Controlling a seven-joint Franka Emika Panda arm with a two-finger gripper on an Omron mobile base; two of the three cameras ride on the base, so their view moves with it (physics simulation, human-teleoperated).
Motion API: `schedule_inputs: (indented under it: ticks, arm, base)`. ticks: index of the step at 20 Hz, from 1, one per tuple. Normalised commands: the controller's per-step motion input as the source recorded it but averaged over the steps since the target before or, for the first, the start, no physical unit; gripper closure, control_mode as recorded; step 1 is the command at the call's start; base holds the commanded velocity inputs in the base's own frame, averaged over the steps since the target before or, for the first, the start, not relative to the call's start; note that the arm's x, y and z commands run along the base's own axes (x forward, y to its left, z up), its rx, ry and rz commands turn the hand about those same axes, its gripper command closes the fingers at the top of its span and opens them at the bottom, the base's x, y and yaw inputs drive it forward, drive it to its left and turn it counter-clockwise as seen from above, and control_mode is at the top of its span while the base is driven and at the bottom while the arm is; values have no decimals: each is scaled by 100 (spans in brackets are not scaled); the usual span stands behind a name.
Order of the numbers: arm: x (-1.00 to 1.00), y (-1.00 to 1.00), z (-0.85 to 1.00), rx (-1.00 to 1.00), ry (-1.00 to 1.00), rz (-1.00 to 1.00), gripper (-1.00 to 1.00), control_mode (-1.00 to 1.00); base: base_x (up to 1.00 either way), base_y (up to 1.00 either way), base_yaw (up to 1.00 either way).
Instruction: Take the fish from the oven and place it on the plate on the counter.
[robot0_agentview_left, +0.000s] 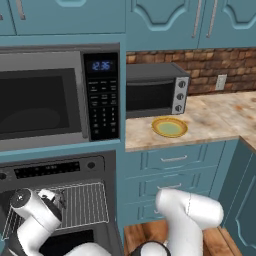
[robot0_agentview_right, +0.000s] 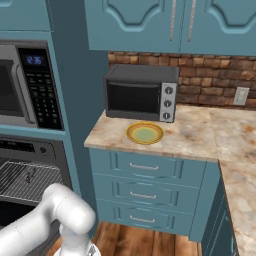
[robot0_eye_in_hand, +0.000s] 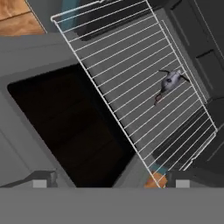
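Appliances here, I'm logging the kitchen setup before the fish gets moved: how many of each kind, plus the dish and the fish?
Oven: 1
Microwave: 1
Toaster oven: 1
Plate: 1
Fish, on the oven's wire rack: 1
Total: 5

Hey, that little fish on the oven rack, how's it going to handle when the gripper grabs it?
The fish looks small and thin, so probably light. It lies flat on the wire rack, leaving little to pinch. Its tapered tail may slip.
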Motion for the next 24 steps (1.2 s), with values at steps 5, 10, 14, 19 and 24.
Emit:
schedule_inputs:
  ticks: [5,10,14,19,24]
  arm:
    - [-35,-11,1,14,-21,-33,-100,-100]
    - [0,-34,10,18,-15,-43,-100,-100]
    - [0,-45,16,44,-12,-43,-100,-100]
    - [5,-14,10,9,0,-6,-100,-100]
    - [50,-46,10,15,8,0,-100,-100]
  base:
    - [0,0,0]
    - [0,0,0]
    - [0,0,0]
    - [0,0,0]
    - [0,0,0]
